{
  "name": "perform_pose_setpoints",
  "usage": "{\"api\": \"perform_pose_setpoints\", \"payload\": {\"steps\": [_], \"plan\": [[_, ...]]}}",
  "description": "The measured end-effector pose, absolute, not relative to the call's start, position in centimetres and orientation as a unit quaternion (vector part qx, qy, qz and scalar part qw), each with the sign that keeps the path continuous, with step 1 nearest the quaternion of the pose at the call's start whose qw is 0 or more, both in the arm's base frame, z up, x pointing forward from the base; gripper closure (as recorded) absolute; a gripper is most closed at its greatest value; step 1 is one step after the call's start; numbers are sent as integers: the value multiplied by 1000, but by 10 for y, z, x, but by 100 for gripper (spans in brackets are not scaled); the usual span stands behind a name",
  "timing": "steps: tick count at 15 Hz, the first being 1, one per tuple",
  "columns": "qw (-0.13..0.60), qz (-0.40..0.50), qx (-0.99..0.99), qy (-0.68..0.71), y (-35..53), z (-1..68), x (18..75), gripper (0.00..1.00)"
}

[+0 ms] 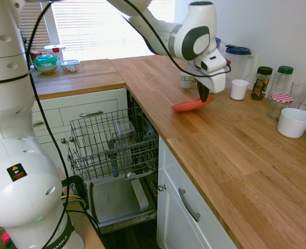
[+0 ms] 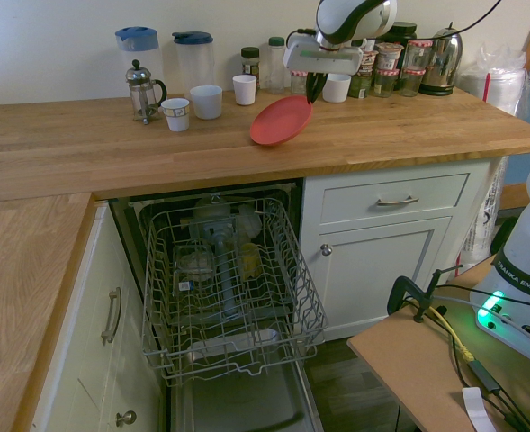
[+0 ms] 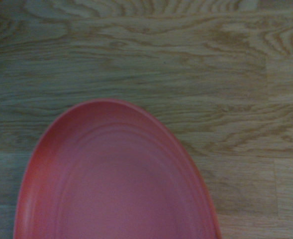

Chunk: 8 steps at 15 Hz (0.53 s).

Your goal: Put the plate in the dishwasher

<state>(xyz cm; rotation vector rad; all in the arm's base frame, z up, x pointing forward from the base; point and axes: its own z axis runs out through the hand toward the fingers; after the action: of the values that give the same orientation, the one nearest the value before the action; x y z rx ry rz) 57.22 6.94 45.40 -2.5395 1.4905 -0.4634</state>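
One wood counter w/ dishwasher below, door down, wire rack out. Plate tilted over counter — rim pinched btwn gripper's closed fingers. White cups nearby, smaller than plate — jars behind too.

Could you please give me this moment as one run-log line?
gripper: shut on rim | plate: tilted, gripped side raised | dishwasher: open | plate not yet in rack
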Motion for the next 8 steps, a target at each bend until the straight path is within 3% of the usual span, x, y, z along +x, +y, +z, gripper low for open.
{"api": "perform_pose_setpoints", "payload": {"steps": [4,8], "plan": [[24,-223,-882,415,149,510,527,100],[-64,-275,-908,309,237,519,472,100]]}}
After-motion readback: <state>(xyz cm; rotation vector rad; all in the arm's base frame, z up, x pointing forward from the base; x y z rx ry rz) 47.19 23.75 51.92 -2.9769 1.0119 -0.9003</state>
